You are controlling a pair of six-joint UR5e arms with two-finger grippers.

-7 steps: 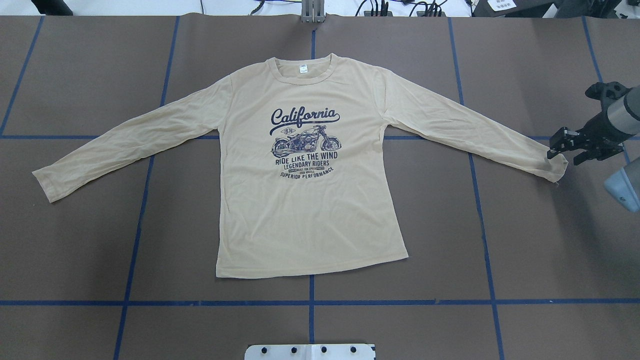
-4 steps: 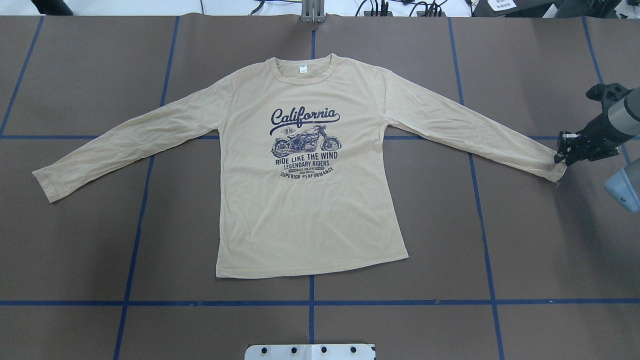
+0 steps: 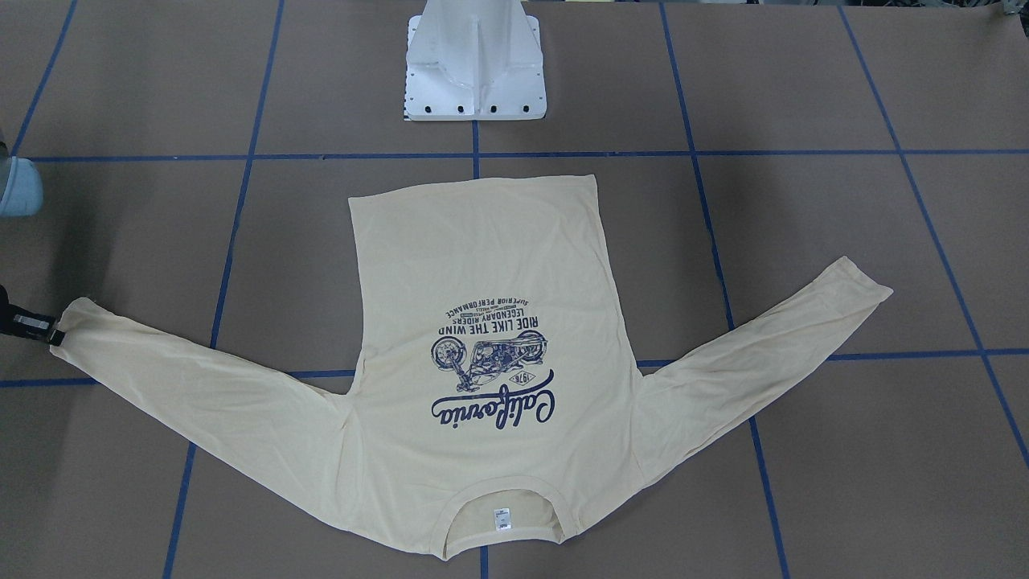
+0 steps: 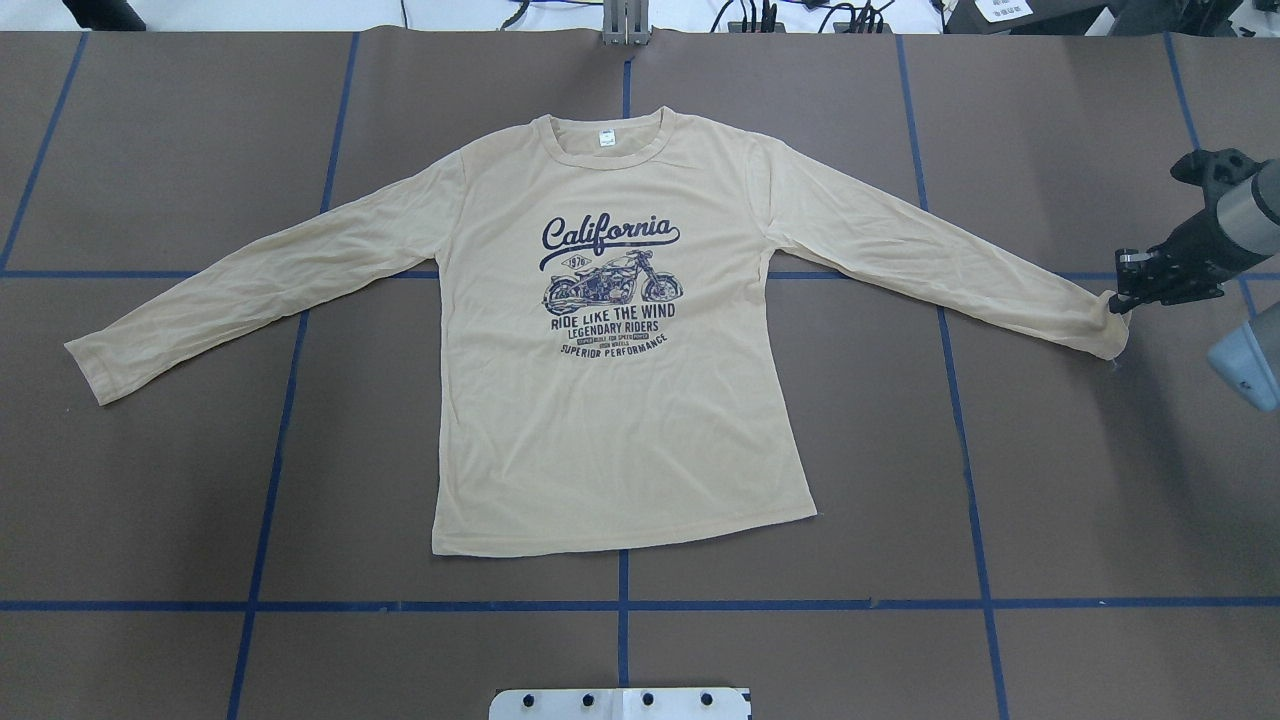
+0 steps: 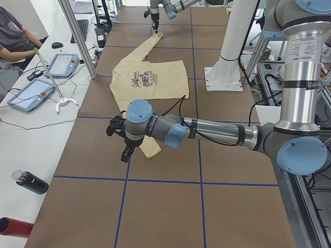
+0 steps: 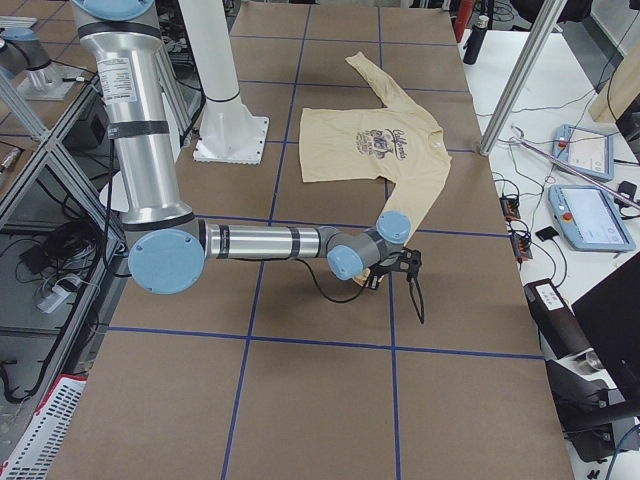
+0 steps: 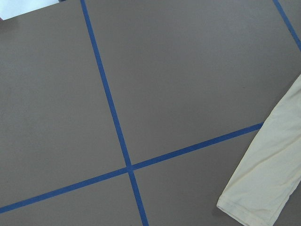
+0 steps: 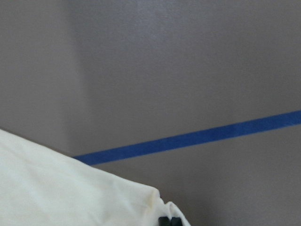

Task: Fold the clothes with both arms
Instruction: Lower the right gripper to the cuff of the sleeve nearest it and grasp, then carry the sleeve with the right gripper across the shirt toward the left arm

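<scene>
Overhead exterior, right pincer seemingly clamped on T-shirt cuff, left pincer unclear

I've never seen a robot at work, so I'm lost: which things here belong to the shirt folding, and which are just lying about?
Part of the job: the T-shirt, spread flat; the right hand, pinching one sleeve's end; the left hand, near the other sleeve's end.
Just lying about: the black bottle, the red bottle, two tablets.
</scene>
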